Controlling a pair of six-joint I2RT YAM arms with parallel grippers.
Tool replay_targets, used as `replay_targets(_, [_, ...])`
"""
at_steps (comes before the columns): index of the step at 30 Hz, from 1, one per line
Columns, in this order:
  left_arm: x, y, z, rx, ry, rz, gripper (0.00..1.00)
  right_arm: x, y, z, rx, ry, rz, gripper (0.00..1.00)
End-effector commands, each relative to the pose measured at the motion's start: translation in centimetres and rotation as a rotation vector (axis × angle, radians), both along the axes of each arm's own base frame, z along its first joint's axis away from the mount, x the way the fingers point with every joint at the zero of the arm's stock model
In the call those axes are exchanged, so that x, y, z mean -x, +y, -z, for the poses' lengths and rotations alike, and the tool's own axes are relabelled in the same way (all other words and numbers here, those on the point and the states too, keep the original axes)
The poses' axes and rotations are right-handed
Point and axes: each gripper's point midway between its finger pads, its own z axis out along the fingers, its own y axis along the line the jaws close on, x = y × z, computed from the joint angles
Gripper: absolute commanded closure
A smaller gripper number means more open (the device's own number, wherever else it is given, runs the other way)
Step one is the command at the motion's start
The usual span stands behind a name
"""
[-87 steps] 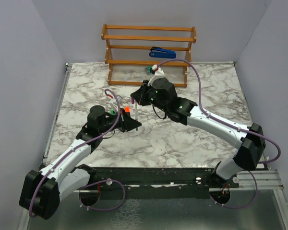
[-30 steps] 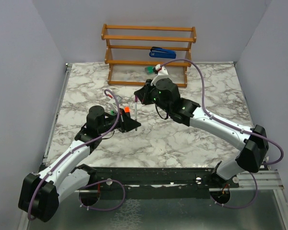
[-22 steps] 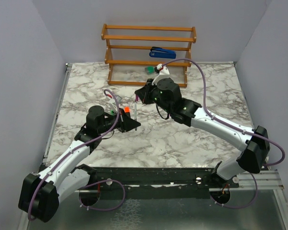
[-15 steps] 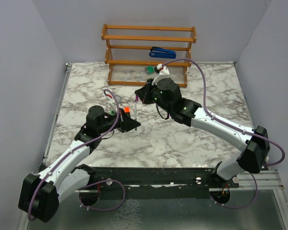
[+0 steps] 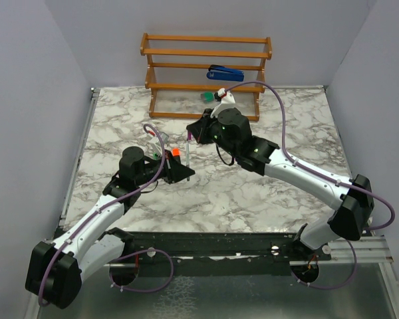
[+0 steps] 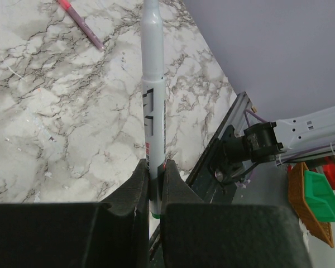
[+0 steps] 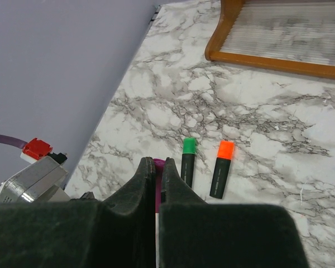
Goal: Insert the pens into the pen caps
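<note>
**Grey pen and magenta cap both gripped, meeting mid-table**

Labels: grey pen (image 6: 153, 111) carries black block print and a small red mark along the barrel, too blurred to read. No other legible writing on anything.

Left gripper (image 6: 154, 167): jaws pinched tight on the lower end of the grey pen. The barrel is slim and pale grey, and its far end runs out of the top of the left wrist view.

Right gripper (image 7: 157, 164): jaws clamped on the magenta cap (image 7: 158, 184), with only a sliver of it showing between the fingers.

From the top camera the cap sits at the pen's upper end, above the middle of the marble table (image 5: 239, 199). Can't tell if it's seated.

On the table:
- Green-tipped marker (image 7: 187, 162) and orange-tipped marker (image 7: 221, 169) lie side by side, close but apart. Both have black bodies.
- Pink pen (image 6: 81, 22) lies flat, well apart from the grey one.

Blue stapler (image 5: 225, 72) is on the wooden rack (image 5: 206, 66) at the far edge.
</note>
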Motion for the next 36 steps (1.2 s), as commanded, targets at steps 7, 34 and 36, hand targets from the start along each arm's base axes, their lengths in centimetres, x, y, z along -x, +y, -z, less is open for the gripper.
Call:
replay_targets(7, [0.1, 0.0, -1.1, 0.011, -0.036, 0.004, 1.0, 0.1, 0.7, -1.5, -0.059, -0.012, -0.012, 1.0])
replay_targets(34, [0.1, 0.1, -1.2, 0.005, -0.039, 0.002, 1.0, 0.5, 0.5, -0.6, -0.044, -0.008, -0.026, 1.0])
replay_targets(36, [0.1, 0.1, -1.2, 0.005, -0.039, 0.002, 1.0, 0.5, 0.4, -0.4, -0.038, -0.008, -0.022, 1.0])
